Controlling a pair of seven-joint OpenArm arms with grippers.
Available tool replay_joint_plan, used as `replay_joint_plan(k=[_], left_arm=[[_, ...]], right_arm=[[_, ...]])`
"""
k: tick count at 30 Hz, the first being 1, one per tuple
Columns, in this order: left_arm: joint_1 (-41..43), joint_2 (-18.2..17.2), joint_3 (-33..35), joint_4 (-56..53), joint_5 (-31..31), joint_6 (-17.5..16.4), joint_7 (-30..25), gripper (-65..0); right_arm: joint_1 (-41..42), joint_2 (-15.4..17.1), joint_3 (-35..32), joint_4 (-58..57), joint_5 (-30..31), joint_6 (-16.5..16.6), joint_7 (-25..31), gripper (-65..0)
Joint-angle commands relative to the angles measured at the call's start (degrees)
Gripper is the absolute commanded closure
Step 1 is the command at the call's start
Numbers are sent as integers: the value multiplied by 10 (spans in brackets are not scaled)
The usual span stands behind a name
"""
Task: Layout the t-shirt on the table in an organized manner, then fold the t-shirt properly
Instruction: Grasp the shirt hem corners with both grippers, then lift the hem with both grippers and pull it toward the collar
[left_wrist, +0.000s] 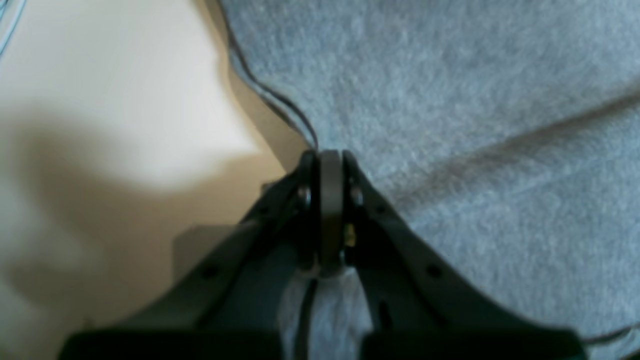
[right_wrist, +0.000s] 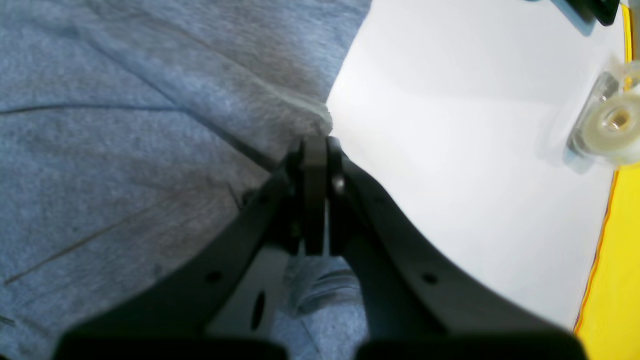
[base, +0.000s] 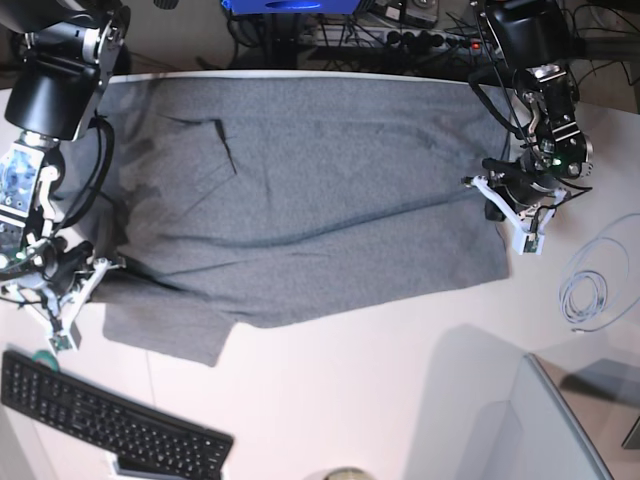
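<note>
The t-shirt (base: 300, 190) is lying spread across the white tabletop (base: 400, 390), the left fingers (left_wrist: 330, 160) and right fingers (right_wrist: 315, 145) are each pinching a side edge, and the keyboard (base: 100, 415) is occupying the near corner.

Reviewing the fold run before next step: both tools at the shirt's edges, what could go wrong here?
1. The left tool pinches only the very edge of the t-shirt; it could slip out if pulled.
2. The right tool also holds just a corner, so tension may be uneven and add diagonal creases.
3. The shirt's lower flap lies near the keyboard; a drag that way could snag it.
</note>
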Motion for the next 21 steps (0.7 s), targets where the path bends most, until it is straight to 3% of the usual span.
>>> replay_joint_plan(k=[1, 3, 6, 11, 19, 21], left_arm=[[-6, -9, -2, 19, -6, 1, -7, -160], [-4, -9, -3, 37, -6, 1, -3, -306], [5, -8, -23, 68, -6, 1, -3, -426], [-27, 0, -102, 64, -6, 1, -3, -434], [-148, -15, -144, -125, -6, 0, -12, -434], [-165, -15, -144, -162, -6, 0, -42, -434]], right_arm=[[15, 5, 0, -1, 2, 1, 11, 0], [16, 6, 0, -15, 2, 1, 11, 0], [16, 6, 0, -20, 2, 1, 11, 0], [15, 6, 0, -20, 2, 1, 11, 0], [16, 6, 0, -15, 2, 1, 11, 0], [16, 8, 0, -15, 2, 1, 11, 0]])
